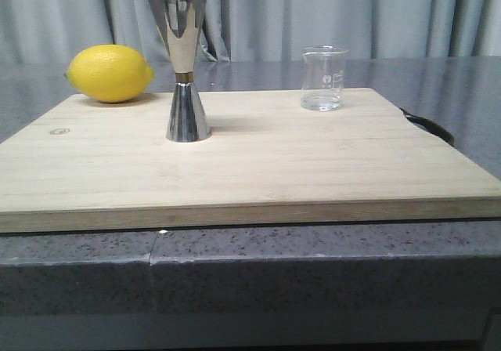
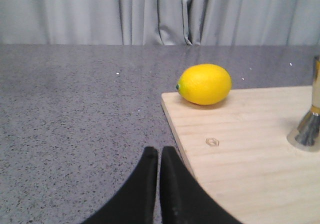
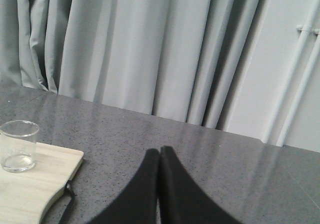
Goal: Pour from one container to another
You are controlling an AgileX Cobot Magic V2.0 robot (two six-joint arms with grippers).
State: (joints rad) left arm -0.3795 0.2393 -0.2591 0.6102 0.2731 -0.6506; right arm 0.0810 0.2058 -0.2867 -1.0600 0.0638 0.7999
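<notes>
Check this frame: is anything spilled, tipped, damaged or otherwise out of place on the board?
Nothing stands out. The jigger and beaker both stand upright on the cutting board, apart from each other, the lemon rests at the far left corner, and no spill shows.

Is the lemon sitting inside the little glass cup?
No, the lemon rests on the wooden board's far left corner, while the glass beaker stands apart at the right.

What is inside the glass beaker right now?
The beaker looks to hold a shallow layer of clear liquid at the bottom; the rest is empty. Nothing covers it.
</notes>
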